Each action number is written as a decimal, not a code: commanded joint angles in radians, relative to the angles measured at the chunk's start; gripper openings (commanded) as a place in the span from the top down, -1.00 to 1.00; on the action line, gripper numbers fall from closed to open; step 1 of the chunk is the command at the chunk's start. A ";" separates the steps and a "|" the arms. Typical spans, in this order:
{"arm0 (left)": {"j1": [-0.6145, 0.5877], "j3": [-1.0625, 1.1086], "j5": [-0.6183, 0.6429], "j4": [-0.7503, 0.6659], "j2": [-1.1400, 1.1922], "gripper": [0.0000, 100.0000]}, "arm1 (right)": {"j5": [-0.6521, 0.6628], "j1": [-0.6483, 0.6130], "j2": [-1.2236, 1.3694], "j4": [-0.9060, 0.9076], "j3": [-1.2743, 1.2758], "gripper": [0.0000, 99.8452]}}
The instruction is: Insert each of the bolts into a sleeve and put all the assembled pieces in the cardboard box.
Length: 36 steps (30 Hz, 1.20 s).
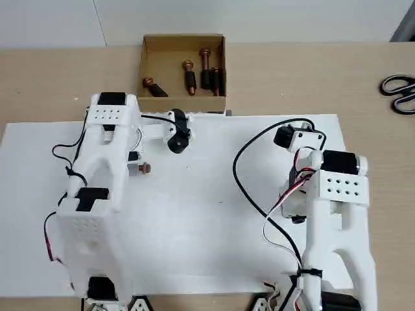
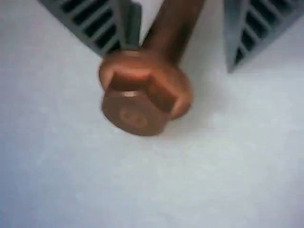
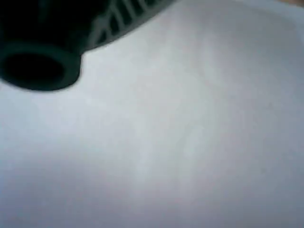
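Bolt [image 2: 142, 99]: copper, hex head, sticks out past the tips of the left pincer [image 2: 178, 52], with the shank running back between the jaws. We judge the left pincer clenched on the shank. One side shows a sliver of gap in the left wrist view, so we're not fully sure. In the high view the bolt head sits just beside the left arm, low over the white sheet [image 1: 207, 227] and well short of the box.

Sleeve [image 3: 38, 66]: black, bore open toward the camera, grasped in the right pincer [image 3: 61, 28] and held over the sheet. Bolt and sleeve are well apart, one per arm, and not mated yet.

Cardboard box [image 1: 144, 65] sits at the far edge of the sheet on the table [image 1: 292, 78], nearer the left arm. Inside we see assembled pieces [image 1: 191, 76], copper heads poking out of black sleeves. We count three for sure and likely four, but two lie close together, so the count is shaky. Scissors [image 1: 399, 94] lie at the table's right edge and are not part of this.

Progress, our call: most of the job looks done, with several pieces boxed. What's left for this pair is bringing bolt and sleeve together, pushing the shank into the bore and dropping the piece in the box. Both arms would need to close in and line up axis to axis first.
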 commanded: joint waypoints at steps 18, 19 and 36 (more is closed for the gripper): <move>-0.008 -0.257 0.087 0.161 -0.107 0.99 | -0.015 -0.012 -0.038 0.130 -0.199 0.99; -0.006 -0.254 0.118 0.161 -0.140 0.99 | -0.043 -0.018 -0.038 0.137 -0.216 0.99; 0.025 -0.239 0.844 0.158 -0.542 0.99 | -0.227 -0.283 -0.113 0.142 -0.417 0.99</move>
